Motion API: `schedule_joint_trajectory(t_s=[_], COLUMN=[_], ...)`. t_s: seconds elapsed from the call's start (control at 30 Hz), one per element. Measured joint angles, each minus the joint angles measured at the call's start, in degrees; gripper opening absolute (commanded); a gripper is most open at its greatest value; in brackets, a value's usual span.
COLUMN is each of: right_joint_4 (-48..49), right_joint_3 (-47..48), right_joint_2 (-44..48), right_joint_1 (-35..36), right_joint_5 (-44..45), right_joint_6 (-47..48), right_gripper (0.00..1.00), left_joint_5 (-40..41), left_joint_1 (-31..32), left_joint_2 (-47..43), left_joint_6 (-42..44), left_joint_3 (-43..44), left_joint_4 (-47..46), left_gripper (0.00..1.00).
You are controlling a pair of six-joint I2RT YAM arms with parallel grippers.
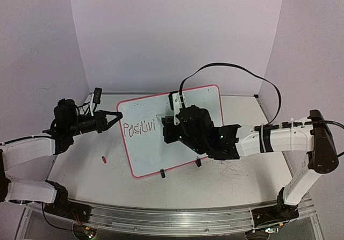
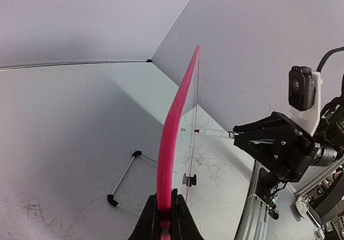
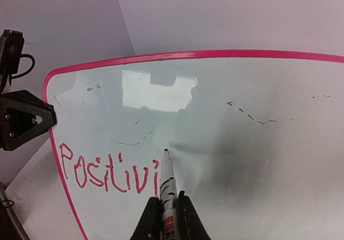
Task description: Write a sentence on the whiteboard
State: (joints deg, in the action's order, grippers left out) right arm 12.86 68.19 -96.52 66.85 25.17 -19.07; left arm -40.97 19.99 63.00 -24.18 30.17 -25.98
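Two arms reaching inward, each clamped shut.
The left hand points right, fingers pinched on the whiteboard rim (edge-on from its own wrist view). The right hand grips a marker, its arm bent at the elbow, forearm stretched leftward.

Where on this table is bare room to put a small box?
Free: the white table between the left arm and the glossy white, pink-rimmed whiteboard, except one small red piece; the near strip before the board. Crowded: the board's left rim, clamped by the left gripper, and its middle, where the right gripper holds a white marker.
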Motion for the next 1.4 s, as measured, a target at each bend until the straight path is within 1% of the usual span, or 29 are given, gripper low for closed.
schedule_joint_trajectory(t_s=[0.33, 0.77, 1.4], right_joint_4=[-0.25, -1.24, -3.48], right_joint_3=[0.25, 0.22, -2.42], right_joint_2=[-1.31, -1.32, -1.28], right_joint_1=[-0.33, -0.2, 1.7], right_joint_5=[0.07, -0.15, -0.41], right_joint_6=[-0.22, -3.18, -7.41], right_gripper=[0.0, 0.0, 0.0], left_joint_5=[0.09, 0.13, 0.17], left_joint_1=[0.0, 0.0, 0.0], left_joint_2=[0.02, 0.04, 0.04], left_joint_6=[0.03, 0.04, 0.02], left_joint_3=[0.0, 0.0, 0.0], left_joint_4=[0.04, 0.06, 0.09], left_gripper=[0.0, 0.0, 0.0])
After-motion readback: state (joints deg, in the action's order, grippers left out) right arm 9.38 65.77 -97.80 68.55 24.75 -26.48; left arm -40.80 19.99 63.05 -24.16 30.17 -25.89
